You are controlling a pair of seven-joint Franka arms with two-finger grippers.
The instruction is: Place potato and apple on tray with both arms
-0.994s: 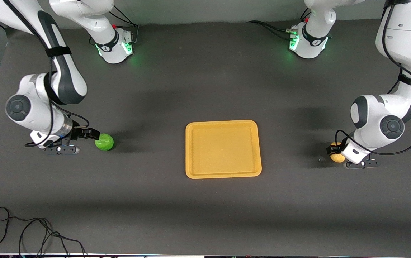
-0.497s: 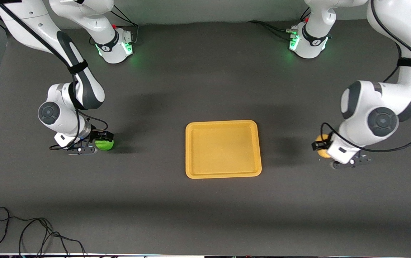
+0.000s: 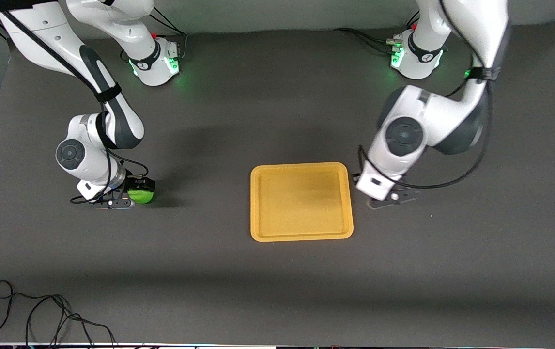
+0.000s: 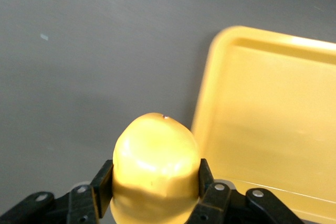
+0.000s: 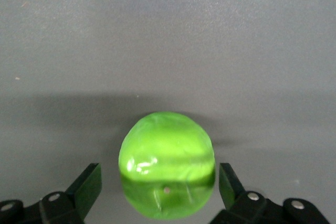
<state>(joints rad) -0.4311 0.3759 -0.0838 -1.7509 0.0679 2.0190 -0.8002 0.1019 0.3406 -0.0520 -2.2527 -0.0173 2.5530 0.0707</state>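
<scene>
The yellow-tan potato is gripped between the fingers of my left gripper. It is held up beside the edge of the orange-yellow tray that faces the left arm's end. In the front view the left gripper sits under its wrist at that tray edge, and the potato is hidden there. The green apple rests on the table toward the right arm's end. My right gripper is low around it. In the right wrist view the apple lies between the right gripper's open fingers, with gaps on both sides.
The dark table mat carries the tray and the apple. A loose black cable lies at the corner nearest the front camera at the right arm's end. The two arm bases stand along the table's farthest edge.
The left arm has lifted the potato and carried it from the left arm's end of the table to the tray's edge. The right gripper has moved in to straddle the apple.
</scene>
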